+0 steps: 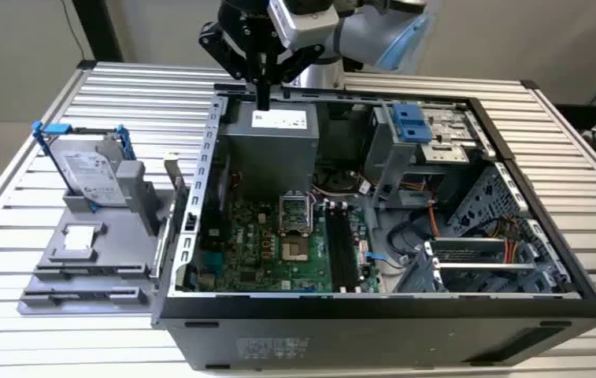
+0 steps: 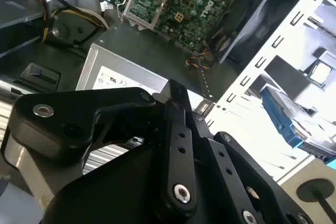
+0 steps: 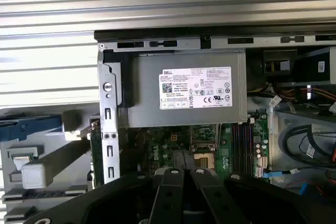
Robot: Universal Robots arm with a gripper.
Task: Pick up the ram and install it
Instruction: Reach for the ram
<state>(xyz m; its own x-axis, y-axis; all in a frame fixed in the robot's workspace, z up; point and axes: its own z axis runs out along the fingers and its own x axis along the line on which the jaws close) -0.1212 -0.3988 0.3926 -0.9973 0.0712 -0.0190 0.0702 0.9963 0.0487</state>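
Note:
My gripper [image 1: 264, 101] hangs above the back edge of the open computer case [image 1: 549, 260], over the silver power supply [image 1: 276, 120]. Its black fingers [image 3: 174, 182] meet at their tips in both wrist views, shut with nothing between them. A thin dark stick that looks like the ram [image 1: 178, 197] stands upright, edge-on, at the right side of the grey fixture [image 1: 87, 272], just outside the case's wall. It is well apart from the gripper, lower and toward the exterior view's left. The long black slots [image 1: 342, 248] lie on the green motherboard [image 1: 250, 252].
A silver hard drive [image 1: 93, 175] in a blue bracket stands on the fixture. The power supply's white label [image 3: 195, 87] faces up. A processor socket [image 1: 294, 213], cables [image 1: 455, 228] and the blue-tabbed drive cage [image 1: 413, 122] crowd the case. All rests on a slatted metal table [image 1: 24, 142].

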